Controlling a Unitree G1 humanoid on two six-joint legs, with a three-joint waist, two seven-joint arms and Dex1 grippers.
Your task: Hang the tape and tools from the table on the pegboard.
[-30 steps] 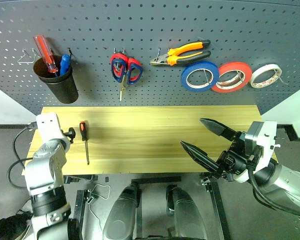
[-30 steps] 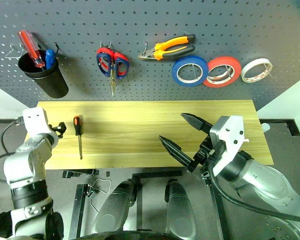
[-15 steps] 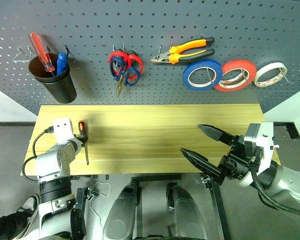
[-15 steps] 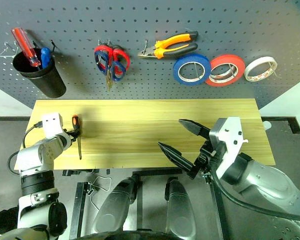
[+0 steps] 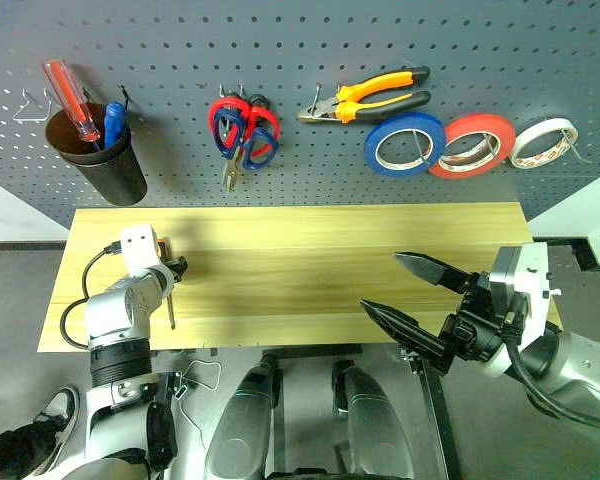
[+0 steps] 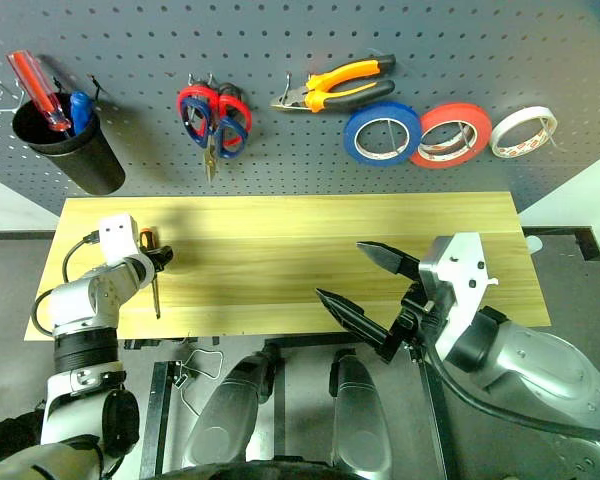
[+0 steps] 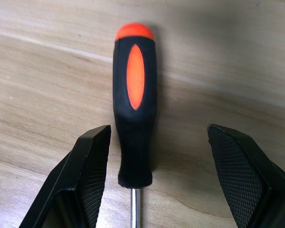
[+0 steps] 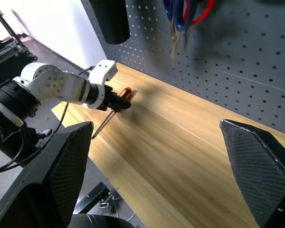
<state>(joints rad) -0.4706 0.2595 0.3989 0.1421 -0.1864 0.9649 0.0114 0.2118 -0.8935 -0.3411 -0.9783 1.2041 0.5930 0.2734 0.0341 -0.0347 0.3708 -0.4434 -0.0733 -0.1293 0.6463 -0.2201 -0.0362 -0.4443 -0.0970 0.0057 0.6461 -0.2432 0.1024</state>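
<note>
Pincer on your left arm (image 7: pixel 154 183) stands open with nothing in it, its two black fingers set either side of the lower end of the screwdriver (image 7: pixel 134 102) handle, one finger just beside it and the other farther off. The screwdriver lies flat on the worktop (image 5: pixel 310 265) near its left end, handle toward the pegboard (image 5: pixel 310 60) and thin steel shaft running back toward the front edge. You can expect it to be light and stiff; the black-and-orange handle looks rubbery and should not slip, while the bare shaft would. Take it across the thick middle of the handle, not at the narrow collar where the shaft begins, or it may swing in the grip. Your right pincer (image 5: pixel 412 293) hangs open and empty at the worktop's front edge, well apart. The pliers (image 5: pixel 370 100), the scissors (image 5: pixel 242 135) and the blue tape (image 5: pixel 403 145) already hang on the pegboard.
</note>
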